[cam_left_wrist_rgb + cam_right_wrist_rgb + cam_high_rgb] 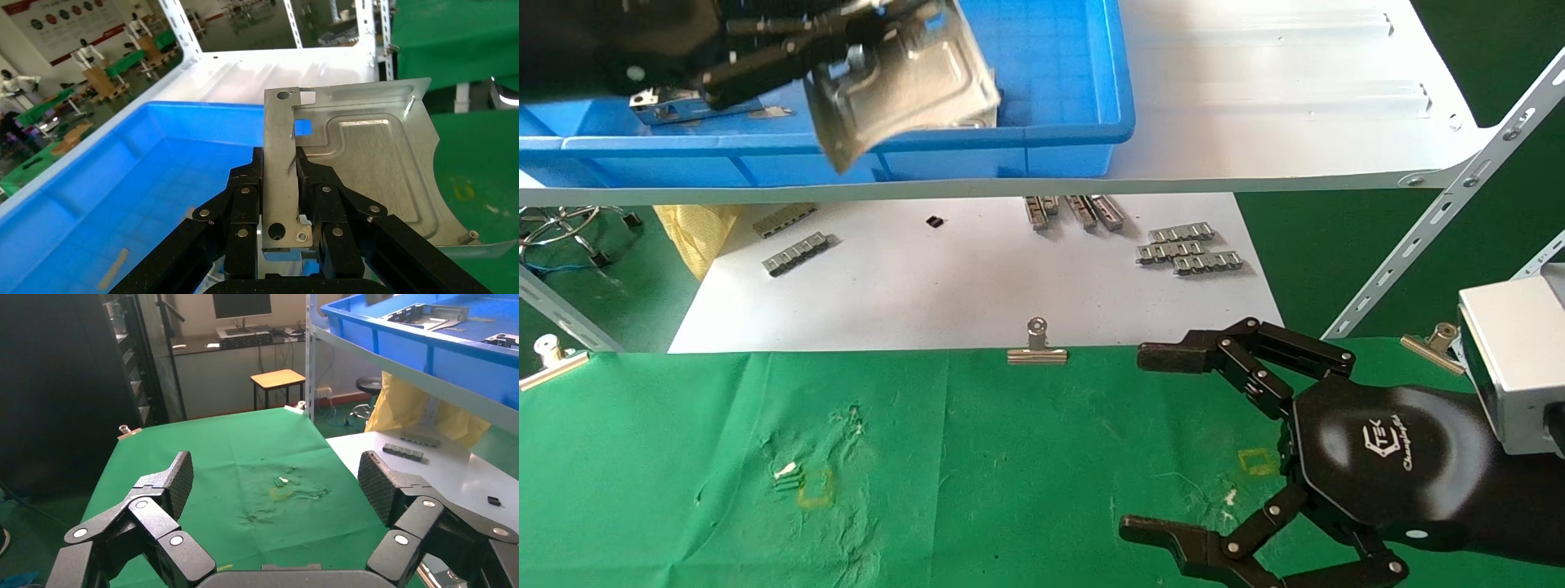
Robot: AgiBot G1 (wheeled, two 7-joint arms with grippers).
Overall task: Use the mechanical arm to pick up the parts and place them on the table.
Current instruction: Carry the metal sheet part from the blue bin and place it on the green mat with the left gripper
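Note:
My left gripper (pixel 842 49) is at the top left, above the blue bin (pixel 1075 122), shut on a silver stamped bracket (pixel 911 82) that it holds lifted and tilted over the bin's front wall. In the left wrist view the fingers (pixel 245 202) pinch the bracket's (pixel 373 165) folded edge strip. More silver parts (pixel 428 315) lie in the bin in the right wrist view. My right gripper (pixel 1148 445) is open and empty, high over the green cloth table (pixel 977 457) at the right. It also shows in the right wrist view (pixel 275 484).
The bin sits on a white shelf board (pixel 1254 98) held by angled steel struts (pixel 1442 220). Below, a white sheet (pixel 944 278) carries small grey ridged strips (pixel 1189 249). Binder clips (pixel 1037 347) hold the cloth's far edge. Yellow square outlines (pixel 815 488) mark the cloth.

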